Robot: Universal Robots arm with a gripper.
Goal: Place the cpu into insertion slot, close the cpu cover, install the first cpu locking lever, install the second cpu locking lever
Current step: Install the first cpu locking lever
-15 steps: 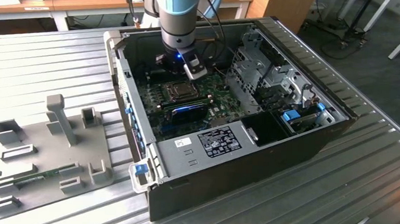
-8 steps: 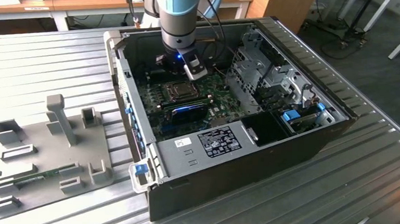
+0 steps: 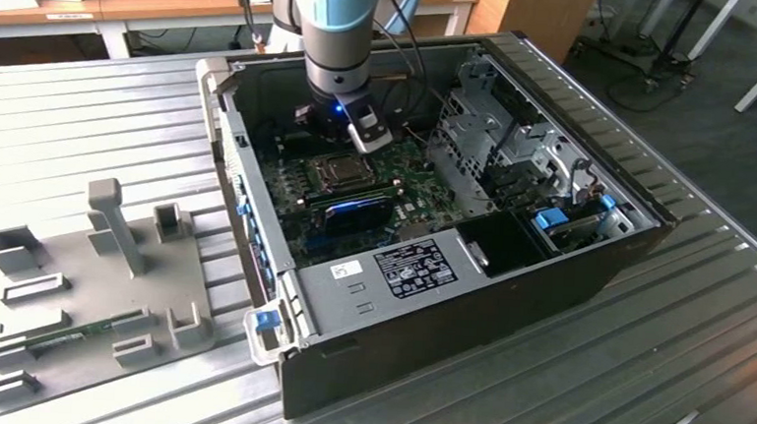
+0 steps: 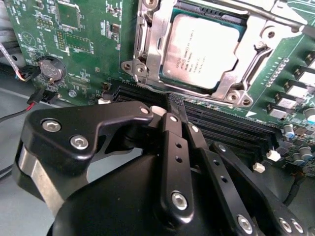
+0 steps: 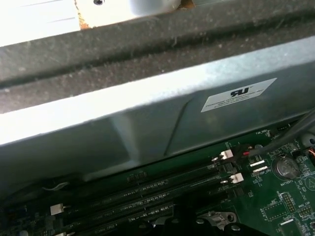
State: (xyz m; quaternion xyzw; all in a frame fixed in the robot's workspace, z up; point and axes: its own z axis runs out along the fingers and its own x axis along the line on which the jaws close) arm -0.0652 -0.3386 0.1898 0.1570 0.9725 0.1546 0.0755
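Observation:
In the second wrist view the cpu [image 4: 204,49] lies flat in the insertion slot [image 4: 231,93] on the green board, silvery face up. The silver cpu cover [image 4: 153,34] lies down around it as a frame. A thin metal lever rod [image 4: 275,14] runs along the far side of the socket. My gripper [image 4: 173,104] hangs just beside the socket over the black memory strips, fingers [image 4: 172,147] pressed together with nothing between them. In the exterior view the gripper [image 3: 360,137] is inside the open computer case, just behind the cpu [image 3: 342,173].
Long black memory strips [image 4: 226,125] lie beside the socket, and a coin battery [image 4: 51,69] sits with red and black wires close by. The grey case wall [image 5: 147,113] rises close behind. A drive cage [image 3: 489,130] stands at the exterior view's right, a grey fixture plate [image 3: 99,274] at its left.

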